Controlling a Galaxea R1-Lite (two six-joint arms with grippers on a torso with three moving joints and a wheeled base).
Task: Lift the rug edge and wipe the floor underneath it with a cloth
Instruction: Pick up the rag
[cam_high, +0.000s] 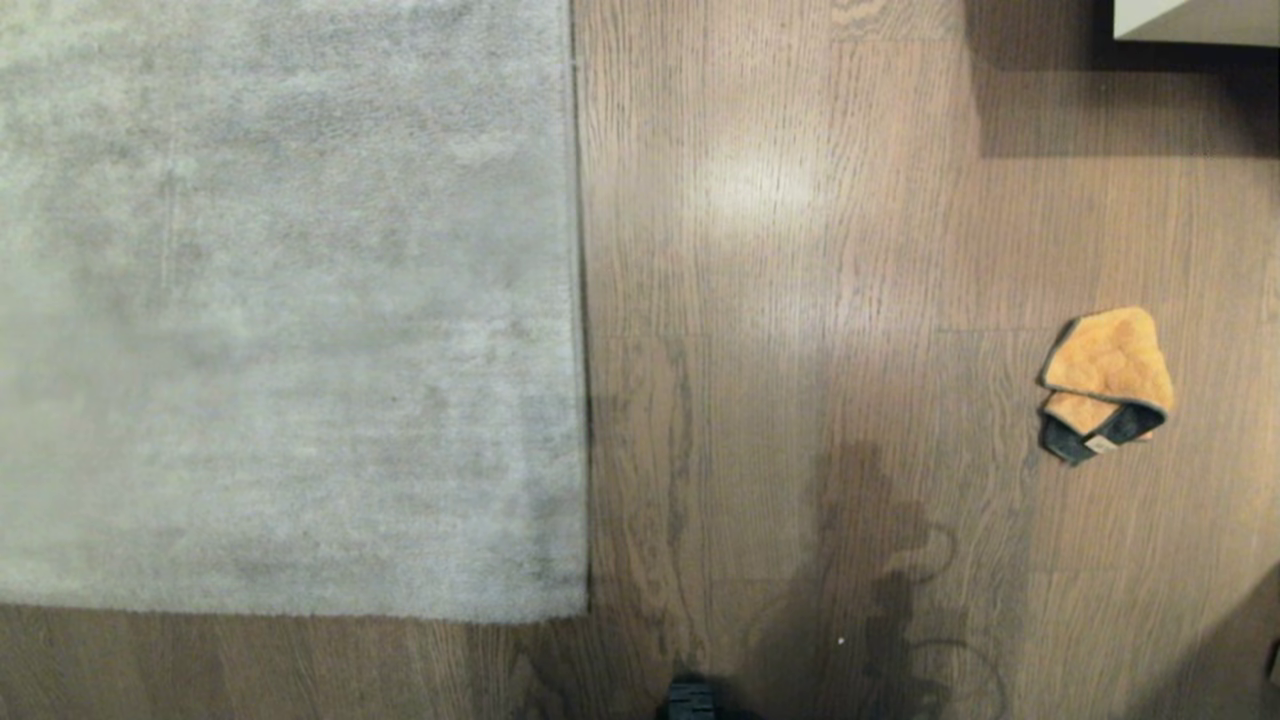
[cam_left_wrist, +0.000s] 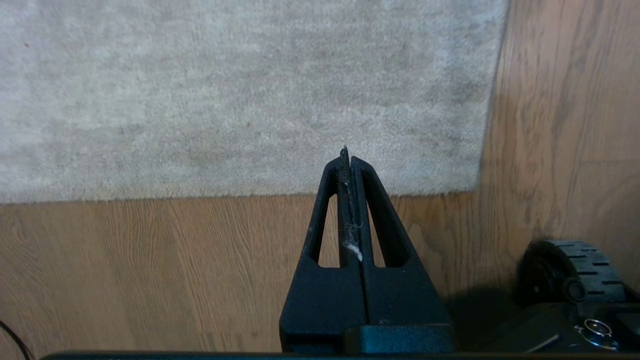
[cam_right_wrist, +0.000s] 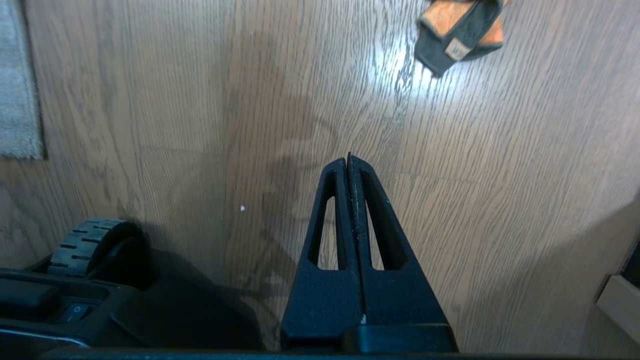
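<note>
Your left gripper (cam_left_wrist: 348, 162) and right gripper (cam_right_wrist: 348, 161) both hang closed and empty, so open the right over the cloth (cam_high: 1105, 383) lying on the floor (cam_high: 800, 300), well apart from the flat rug edge (cam_high: 578, 300).

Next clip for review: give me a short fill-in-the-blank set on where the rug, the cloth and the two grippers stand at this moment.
1. The cloth lies crumpled on the floor, apart from the rug edge, on the robot's ____ side.
2. The rug's corner lies ____ on the floor, not yet lifted.
3. The left gripper and the right gripper are both ____ and hold nothing.
4. The left gripper's tips point toward the ____.

Missing words: right; flat; shut; rug
</note>
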